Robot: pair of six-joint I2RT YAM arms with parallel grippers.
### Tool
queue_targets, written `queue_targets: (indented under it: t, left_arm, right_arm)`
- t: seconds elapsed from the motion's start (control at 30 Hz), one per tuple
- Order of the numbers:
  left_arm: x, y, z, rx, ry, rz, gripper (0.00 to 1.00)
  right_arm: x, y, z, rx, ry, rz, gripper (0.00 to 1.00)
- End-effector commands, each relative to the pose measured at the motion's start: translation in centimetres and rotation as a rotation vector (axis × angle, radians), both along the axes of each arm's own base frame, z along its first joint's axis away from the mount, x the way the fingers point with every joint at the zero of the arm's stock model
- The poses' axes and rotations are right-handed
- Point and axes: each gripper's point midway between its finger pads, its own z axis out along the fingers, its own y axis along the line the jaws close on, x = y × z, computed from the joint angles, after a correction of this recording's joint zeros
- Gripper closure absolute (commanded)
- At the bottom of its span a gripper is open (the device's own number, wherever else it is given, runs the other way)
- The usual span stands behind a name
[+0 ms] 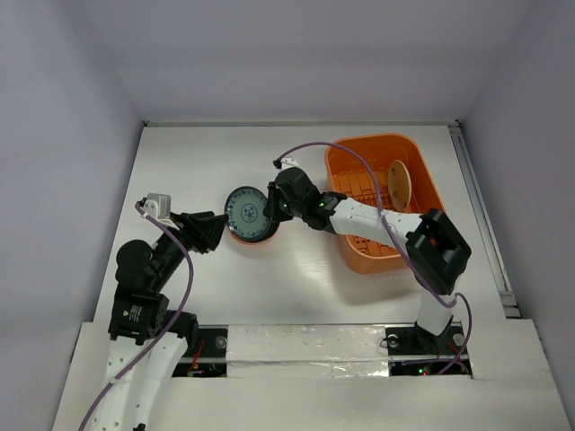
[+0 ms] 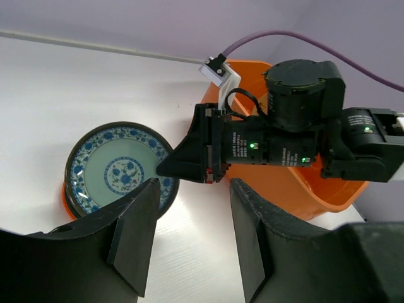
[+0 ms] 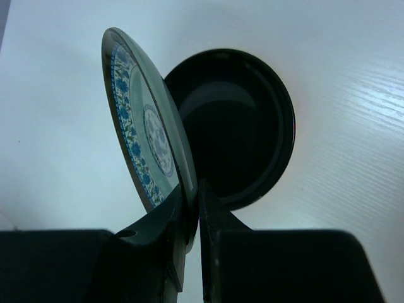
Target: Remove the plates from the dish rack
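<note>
The dish rack (image 1: 377, 140) sits at the right of the table (image 1: 180, 162), a cream plate (image 1: 400, 184) standing on edge inside. The right arm (image 1: 359, 215) stretches left across the rack's near-left corner, its jaws pinched on the rim of the blue-patterned plate (image 1: 246, 212), which is tilted above a black plate (image 3: 240, 126) left of the rack. The left arm (image 1: 148, 265) aims its wide-open, empty jaws at them.

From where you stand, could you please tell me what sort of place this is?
Probably a robot test cell, not a kitchen: a white table inside plain walls, two arms bolted at its near edge, and only props: an orange dish rack and the blue patterned plate in the right end effector.
</note>
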Motion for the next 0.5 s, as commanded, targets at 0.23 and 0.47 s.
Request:
queue_targets:
  t: [0.23,0.47]
  left_arm:
    - [-0.1,0.0,1.0,-0.011,-0.048,-0.005,0.55]
    - [0.0,-0.1,0.8,-0.011,-0.041,-0.005,0.55]
  right_arm:
    - [2.7,2.2,0.8,0.091,-0.035,-0.066,0.91]
    - [2.8,0.7,0.7,0.041,-0.050,-0.112,0.74]
